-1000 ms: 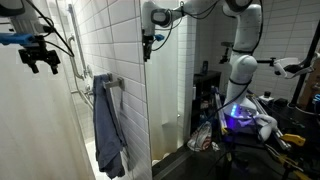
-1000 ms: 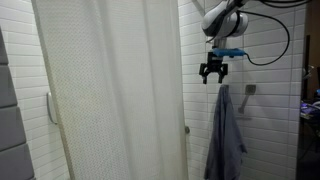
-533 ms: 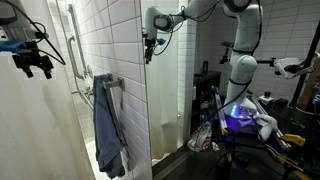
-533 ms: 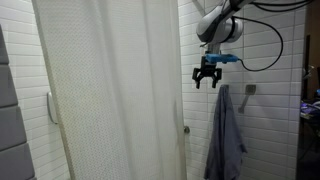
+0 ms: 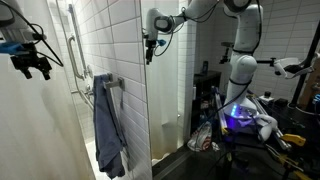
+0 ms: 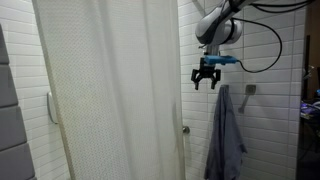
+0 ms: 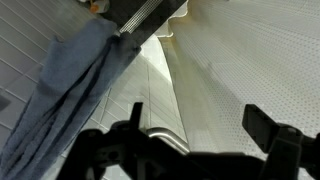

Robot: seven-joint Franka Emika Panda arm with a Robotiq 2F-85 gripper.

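Curtain (image 6: 110,90) edge just beside gripper (image 6: 206,84), spread wide and empty, in open air; cloth (image 6: 226,135) hanging near curtain, lower.

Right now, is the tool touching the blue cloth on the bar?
Apart. In an exterior view the open tool sits to one side of the blue cloth, with a plain gap between them.

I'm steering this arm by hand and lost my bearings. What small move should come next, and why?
Probably ease the open gripper toward the shower curtain: the wrist view shows its folded edge lined up between the spread fingers, not yet touched, with the blue cloth hanging to one side.
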